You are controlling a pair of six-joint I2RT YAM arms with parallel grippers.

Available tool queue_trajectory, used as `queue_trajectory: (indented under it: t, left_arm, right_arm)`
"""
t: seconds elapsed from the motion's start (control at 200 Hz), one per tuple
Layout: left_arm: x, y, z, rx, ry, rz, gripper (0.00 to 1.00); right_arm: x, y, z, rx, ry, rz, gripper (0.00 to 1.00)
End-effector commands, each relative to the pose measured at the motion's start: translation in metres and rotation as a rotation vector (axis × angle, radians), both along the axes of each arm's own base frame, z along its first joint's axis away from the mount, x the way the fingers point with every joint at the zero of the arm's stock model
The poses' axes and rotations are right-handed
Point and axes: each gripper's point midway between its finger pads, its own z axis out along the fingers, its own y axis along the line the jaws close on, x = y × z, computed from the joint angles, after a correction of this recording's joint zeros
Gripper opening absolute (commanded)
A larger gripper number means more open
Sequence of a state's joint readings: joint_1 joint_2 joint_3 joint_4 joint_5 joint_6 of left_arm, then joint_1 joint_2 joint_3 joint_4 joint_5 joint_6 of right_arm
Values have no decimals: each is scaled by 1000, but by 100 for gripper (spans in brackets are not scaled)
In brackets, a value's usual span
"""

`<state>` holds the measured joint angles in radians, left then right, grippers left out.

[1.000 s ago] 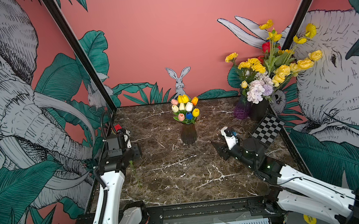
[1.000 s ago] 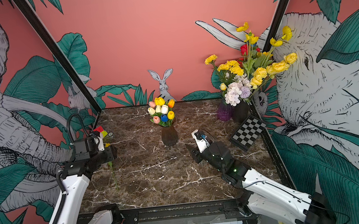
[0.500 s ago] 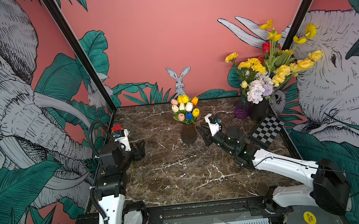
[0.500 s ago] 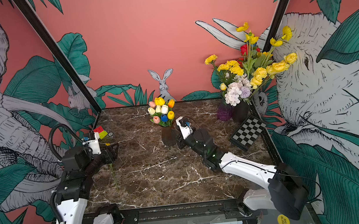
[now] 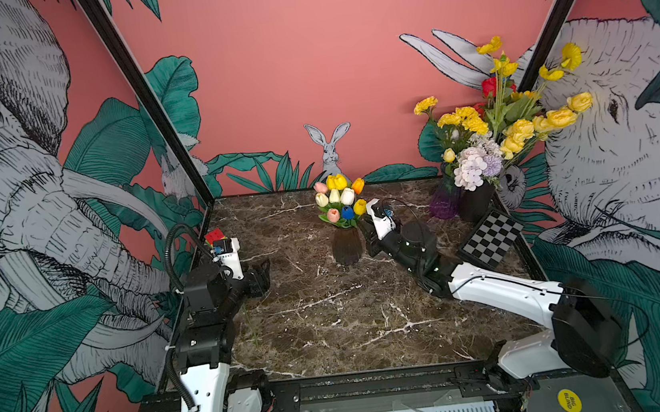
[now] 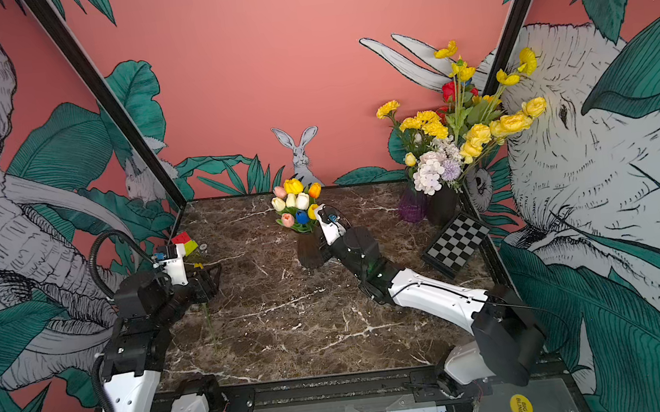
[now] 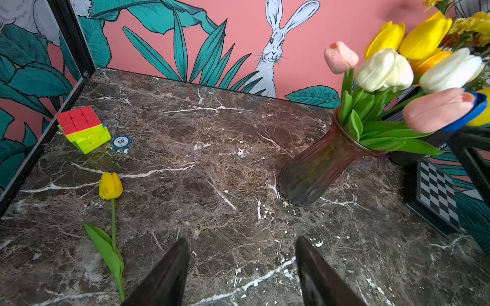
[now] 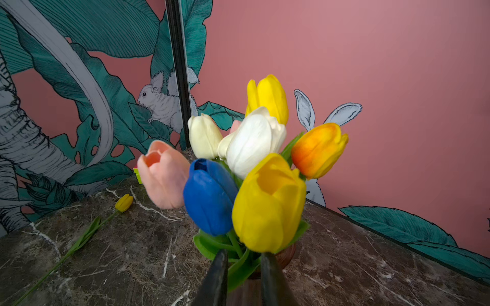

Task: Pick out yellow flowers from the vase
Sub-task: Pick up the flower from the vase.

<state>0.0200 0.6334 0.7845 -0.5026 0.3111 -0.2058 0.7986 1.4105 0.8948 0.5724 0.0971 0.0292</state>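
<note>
Yellow tulip (image 8: 269, 204), waxy, cupped, petals slightly parted on top.

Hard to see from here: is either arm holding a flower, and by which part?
The left end effector is open and empty. The right end effector straddles the greenery under the front yellow tulip; a firm grip cannot be told.

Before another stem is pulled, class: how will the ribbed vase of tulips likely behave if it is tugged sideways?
Probably top-heavy: the slim ribbed vase carries a wide tulip bunch above its mouth, so it may tip. It looks like tinted glass, so it is likely smooth and breakable on the marble table. That surface looks polished, so the vase might slide first.
</note>
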Motion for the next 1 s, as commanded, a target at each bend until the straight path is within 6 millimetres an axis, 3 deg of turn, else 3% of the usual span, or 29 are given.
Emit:
queue_trajectory:
  t: [0.0, 0.575, 0.995]
  left_arm:
    - [-1, -2, 3, -6, -18, -10, 65]
    - [-1, -3, 4, -6, -22, -18, 66]
    - [-2, -4, 5, -5, -29, -25, 67]
  right_arm:
    - [7, 3, 19, 36, -56, -20, 21]
    - [37, 8, 0, 36, -20, -102, 19]
    - [35, 5, 10, 75, -10, -91, 2]
